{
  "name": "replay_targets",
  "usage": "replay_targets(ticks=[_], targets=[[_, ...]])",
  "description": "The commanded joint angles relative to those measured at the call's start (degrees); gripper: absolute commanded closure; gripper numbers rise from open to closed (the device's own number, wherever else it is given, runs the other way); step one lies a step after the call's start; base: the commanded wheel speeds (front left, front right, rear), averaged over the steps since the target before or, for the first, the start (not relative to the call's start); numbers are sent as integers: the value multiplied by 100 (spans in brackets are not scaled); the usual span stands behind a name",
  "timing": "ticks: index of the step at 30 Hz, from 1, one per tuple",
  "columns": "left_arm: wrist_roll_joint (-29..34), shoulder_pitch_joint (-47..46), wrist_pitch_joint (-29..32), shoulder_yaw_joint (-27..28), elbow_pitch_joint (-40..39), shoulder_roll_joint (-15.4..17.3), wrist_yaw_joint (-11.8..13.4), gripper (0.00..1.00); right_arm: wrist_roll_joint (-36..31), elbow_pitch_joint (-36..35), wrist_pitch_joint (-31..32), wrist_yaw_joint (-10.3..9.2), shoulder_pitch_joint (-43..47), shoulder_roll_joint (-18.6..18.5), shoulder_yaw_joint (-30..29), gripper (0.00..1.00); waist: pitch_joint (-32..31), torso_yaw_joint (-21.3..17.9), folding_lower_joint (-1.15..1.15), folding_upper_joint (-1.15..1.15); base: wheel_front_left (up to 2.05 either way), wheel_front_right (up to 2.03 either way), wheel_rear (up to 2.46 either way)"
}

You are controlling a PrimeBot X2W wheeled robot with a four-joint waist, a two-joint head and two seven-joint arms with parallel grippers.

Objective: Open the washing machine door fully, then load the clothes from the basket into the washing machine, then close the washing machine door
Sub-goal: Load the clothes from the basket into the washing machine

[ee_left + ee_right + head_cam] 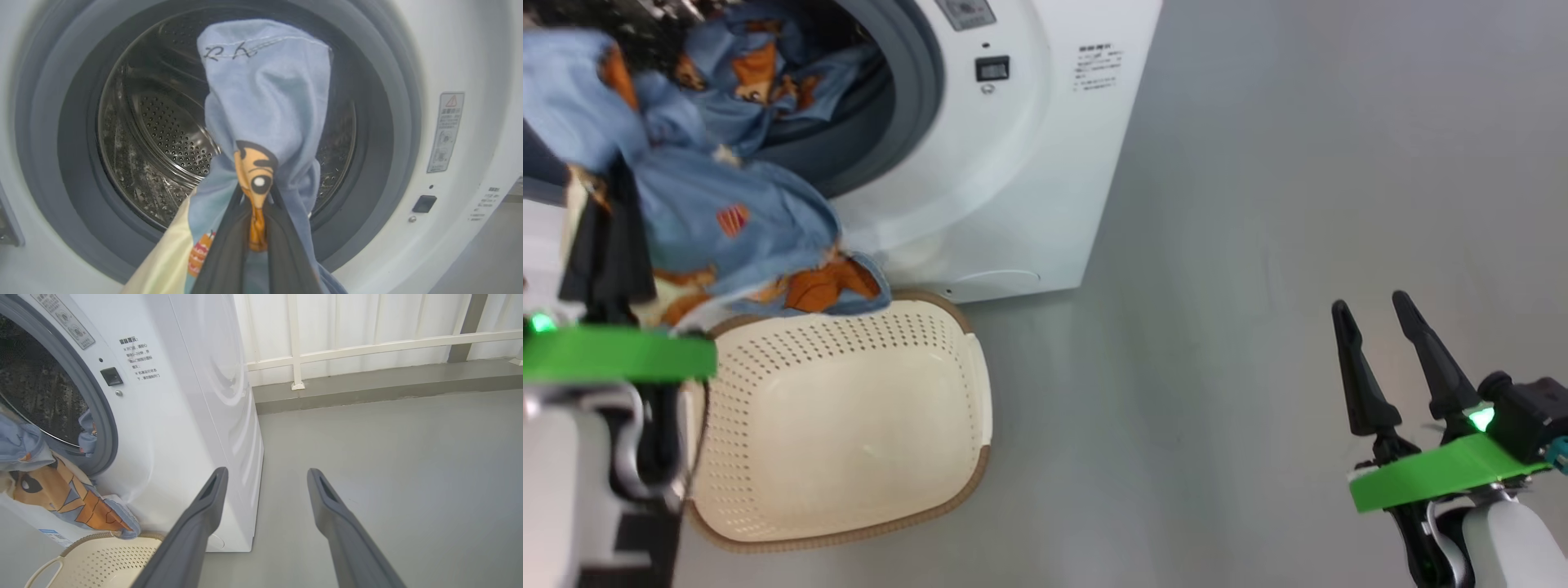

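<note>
I count one washing machine (1013, 163), one basket (849, 425) and two grippers. There is also a bundle of clothes (711, 204) whose separate pieces I cannot tell apart.

The left gripper (255, 196) is clamped tight on a fold of the clothes and holds them up before the machine's round mouth. Part of the fabric lies over the grey gasket (923, 82) towards the steel drum (163, 134). The lower end hangs down to the basket's rim nearest the machine.

The clothes are soft, crumpled light blue with orange-brown cartoon prints and a cream panel along one side. The cream, perforated, brown-rimmed basket sits on the grey floor (1217, 327) just in front of the machine.

The right gripper (1370, 302) hangs well apart over the floor, fingers spread wide, holding nothing.
</note>
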Motion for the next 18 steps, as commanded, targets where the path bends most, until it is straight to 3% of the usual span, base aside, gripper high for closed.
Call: replay_targets(ticks=[1,18], targets=[[-55,-326,-36,147,74,269,-9,100,41,-148,-27,9,-84,-9,154,0,151,-118,0,0,0,0,0],[-656,-2837,-36,-564,3804,904,-9,100,57,-191,-27,9,-484,190,414,0,833,-739,0,0,0,0,0]])
